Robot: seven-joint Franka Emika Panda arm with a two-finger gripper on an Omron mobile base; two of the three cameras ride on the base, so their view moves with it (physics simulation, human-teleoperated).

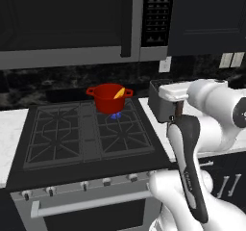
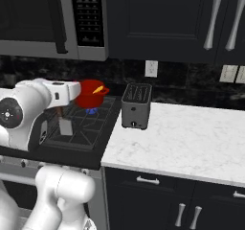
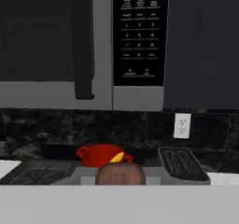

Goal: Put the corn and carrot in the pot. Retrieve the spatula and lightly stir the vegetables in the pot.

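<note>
The pot (image 1: 109,98) is found on the rear right burner of the stove (image 1: 62,134), a small blue flame visible beneath it, which suggests it was set there for cooking; one yellow-orange piece (image 1: 119,93) is seen leaning against its inner rim, and a second vegetable cannot be made out; in the hand view a rounded reddish-brown end, judged to be the spatula (image 3: 120,174), is seen at the bottom centre, in line with the pot. The gripper (image 2: 64,123) is held above the stove's right side, short of the pot, with the brown handle seen running down from the hand; the jaws are judged to be pinching the spatula, presumably to carry it to the pot for stirring. Counted: one pot, one spatula, one visible vegetable piece, one toaster (image 2: 136,105) on the counter (image 2: 191,138) just beside the stove, one microwave (image 1: 72,23) above.
</note>
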